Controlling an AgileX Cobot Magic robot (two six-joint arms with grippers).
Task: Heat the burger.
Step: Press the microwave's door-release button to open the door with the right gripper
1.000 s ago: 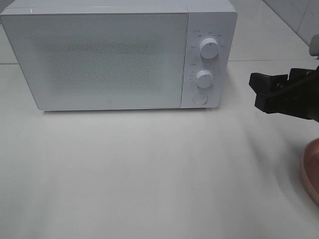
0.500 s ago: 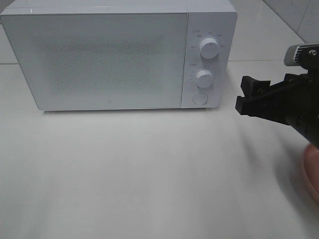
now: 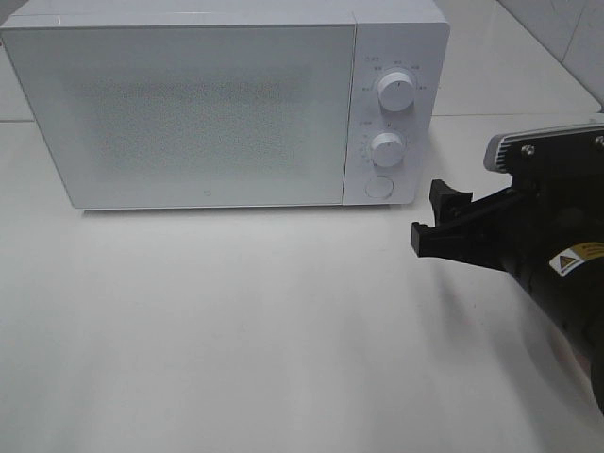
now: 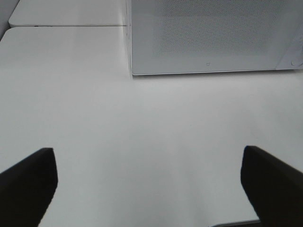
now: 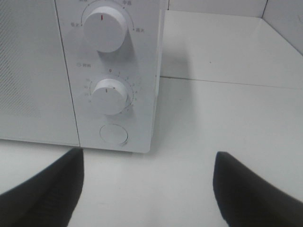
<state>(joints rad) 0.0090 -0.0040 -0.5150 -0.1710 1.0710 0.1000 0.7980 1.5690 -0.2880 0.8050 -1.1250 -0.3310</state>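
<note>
The burger is out of view in every frame. A white microwave stands at the back of the table with its door shut. My right gripper hovers open and empty just right of the microwave's lower front corner, pointing at its control panel. The right wrist view puts that gripper facing the upper knob, the lower knob and the round button. My left gripper is open over bare table, with the microwave door ahead; it does not appear in the exterior view.
The white tabletop stretches in front of the microwave. A tiled wall rises at the back right. The right arm's black body fills the right edge of the exterior view.
The right gripper has moved left and nearer the camera, toward the microwave's control panel. The arm now covers the pink plate that showed at the right edge. Both sets of jaws stayed as wide.
</note>
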